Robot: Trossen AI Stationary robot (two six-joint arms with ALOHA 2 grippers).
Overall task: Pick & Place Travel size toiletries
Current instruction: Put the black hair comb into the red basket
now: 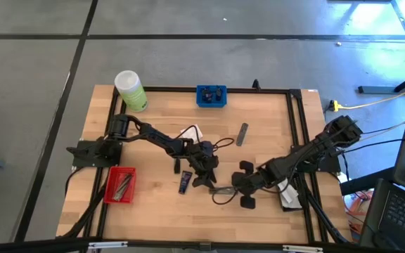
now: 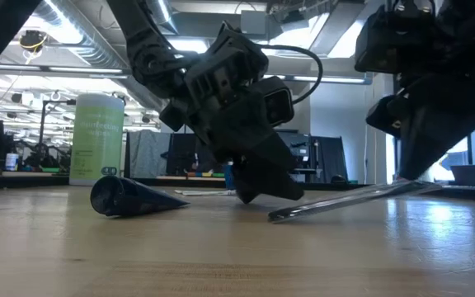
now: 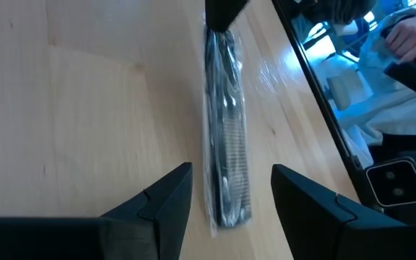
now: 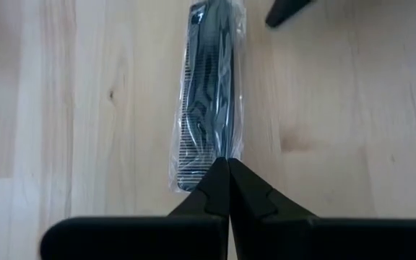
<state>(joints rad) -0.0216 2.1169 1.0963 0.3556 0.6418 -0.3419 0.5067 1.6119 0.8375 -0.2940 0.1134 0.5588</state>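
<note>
On the table [image 1: 273, 126], nearer its front edge than its back, the left gripper [image 3: 230, 198] stands wide astride one end of the clear packet [image 3: 226, 130] — long axis running straight ahead between its fingers — while the right gripper [image 4: 228, 189] pinches the far end shut.

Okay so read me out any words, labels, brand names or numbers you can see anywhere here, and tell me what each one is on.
None can be read.
Light-green bottle: pale lettering on its label, too blurred to read.
Clear packet holding a dark comb: no print visible.
Blue tray, red tray: no lettering visible.
</note>
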